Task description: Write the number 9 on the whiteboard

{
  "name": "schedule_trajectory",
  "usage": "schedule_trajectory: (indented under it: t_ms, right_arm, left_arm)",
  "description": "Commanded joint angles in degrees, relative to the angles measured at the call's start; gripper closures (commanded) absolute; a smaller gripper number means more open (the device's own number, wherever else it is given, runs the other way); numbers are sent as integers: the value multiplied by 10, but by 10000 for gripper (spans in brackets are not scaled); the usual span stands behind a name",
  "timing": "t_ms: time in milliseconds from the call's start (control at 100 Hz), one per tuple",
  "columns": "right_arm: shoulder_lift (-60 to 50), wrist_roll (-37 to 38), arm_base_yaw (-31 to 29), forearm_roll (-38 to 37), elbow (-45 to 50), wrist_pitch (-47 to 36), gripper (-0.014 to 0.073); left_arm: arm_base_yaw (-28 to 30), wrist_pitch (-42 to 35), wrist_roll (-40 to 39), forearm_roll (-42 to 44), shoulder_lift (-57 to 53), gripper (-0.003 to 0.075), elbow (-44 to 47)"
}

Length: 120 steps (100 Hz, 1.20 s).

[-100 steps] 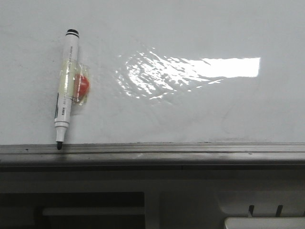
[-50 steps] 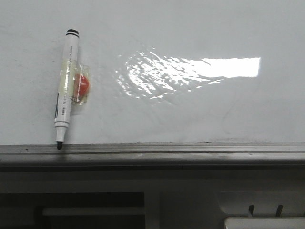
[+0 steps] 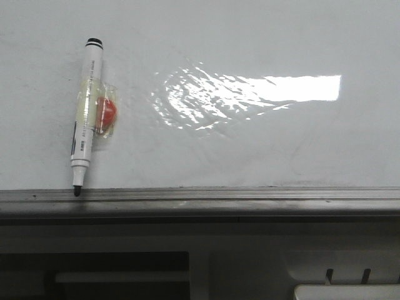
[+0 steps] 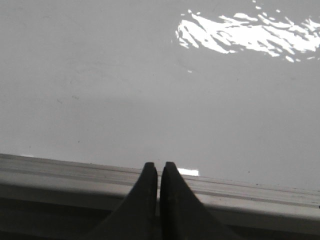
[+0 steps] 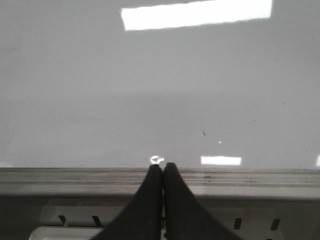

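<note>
The whiteboard (image 3: 250,144) is a glossy white-grey board with bright reflections; it also shows in the left wrist view (image 4: 150,100) and the right wrist view (image 5: 160,100). I see no number 9 drawn on it. A white marker pen (image 3: 84,119) with a black tip lies on the board at the left, tip touching the grey rail (image 3: 200,199), with tape and a red blob (image 3: 106,112) on its side. My left gripper (image 4: 158,166) and right gripper (image 5: 162,167) are both shut and empty, each over the rail. Neither shows in the front view.
A grey metal rail (image 4: 250,195) runs along the board's near edge, and it also shows in the right wrist view (image 5: 250,182). Below it is a dark grey frame with slots (image 3: 347,275) and dark openings (image 3: 94,275).
</note>
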Motion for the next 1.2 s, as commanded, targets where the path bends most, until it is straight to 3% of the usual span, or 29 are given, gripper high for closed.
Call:
schedule_trajectory:
  t_ms: [0,180,400,590,760,1000,1190]
  right_arm:
    - [-8,-1,-4,-6,15,-56,669]
    - [-8,-1,-4,-6,15,-124,669]
    - [-8,-1,-4,53,15,-303,669]
    - [-8,-1,-4,70,11,-315,669]
    - [-4,-1,-4,75,-32,-191,669]
    - [65,-1,-4,76,-124,-54,662]
    - [137,-1,-4,76,-206,68,662]
  left_arm:
    - [-4,-65,-4,2,-15,741,23]
    - [-4,-125,-4,9,-15,741,23]
    - [-4,-226,-4,5,-15,741,23]
    - [-4,-301,-4,-6,-15,741,23]
    - [-4,-284,-4,-5,-15,741,-13]
    - [-5,-66,-4,20,39,741,-146]
    - [-5,-53,-3,23,68,741,-190]
